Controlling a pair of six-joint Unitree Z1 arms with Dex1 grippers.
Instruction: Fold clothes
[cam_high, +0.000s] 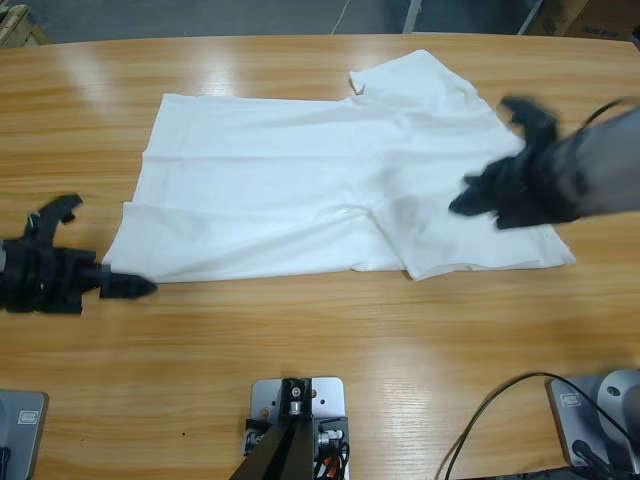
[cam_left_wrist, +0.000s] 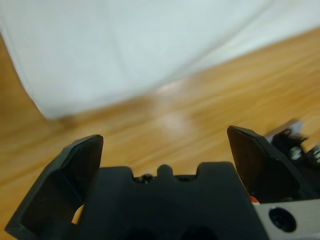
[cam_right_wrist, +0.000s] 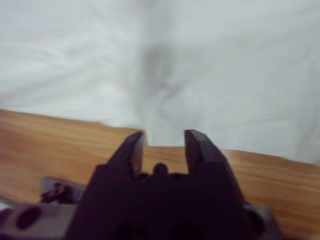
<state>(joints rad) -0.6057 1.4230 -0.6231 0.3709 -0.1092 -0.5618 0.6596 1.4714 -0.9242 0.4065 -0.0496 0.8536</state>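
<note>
The clothes are one white T-shirt (cam_high: 300, 200) lying spread across the middle of the wooden table (cam_high: 330, 340), creased near its right part, with a sleeve (cam_high: 415, 75) sticking out toward the far edge. My left gripper (cam_high: 105, 247) is open just off the shirt's near-left corner and holds nothing. The left wrist view shows that corner of the T-shirt (cam_left_wrist: 125, 45) ahead of the left gripper (cam_left_wrist: 165, 142). My right gripper (cam_high: 488, 157) hovers over the shirt's right part, blurred. In the right wrist view the right gripper (cam_right_wrist: 164, 137) stands apart over white T-shirt (cam_right_wrist: 165, 60), empty.
Bare wood runs along the table's near side and its left end. A black cable (cam_high: 490, 420) loops at the bottom right. Floor and boxes show beyond the far edge.
</note>
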